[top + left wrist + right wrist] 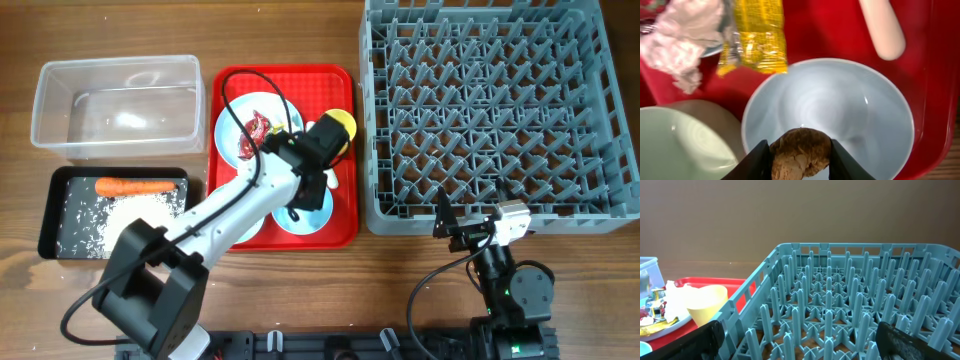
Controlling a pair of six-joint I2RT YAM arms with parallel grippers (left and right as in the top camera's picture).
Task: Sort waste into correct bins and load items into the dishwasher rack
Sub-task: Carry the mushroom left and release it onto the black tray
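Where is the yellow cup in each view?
Overhead: yellow cup at the red tray's right edge, beside the rack.
Left wrist: not in it; the yellow there is a wrapper.
Right wrist: cup lower left, left of the rack.
Shared landmark: the red tray, in all three.

The worktop (pixel 330 290) is brown wood, grain and plank seams running left to right. Light's soft and even, only faint shadows. Right wrist view just shows a plain brown backdrop (pixel 790 215) behind everything, can't tell if it's wall or more worktop.
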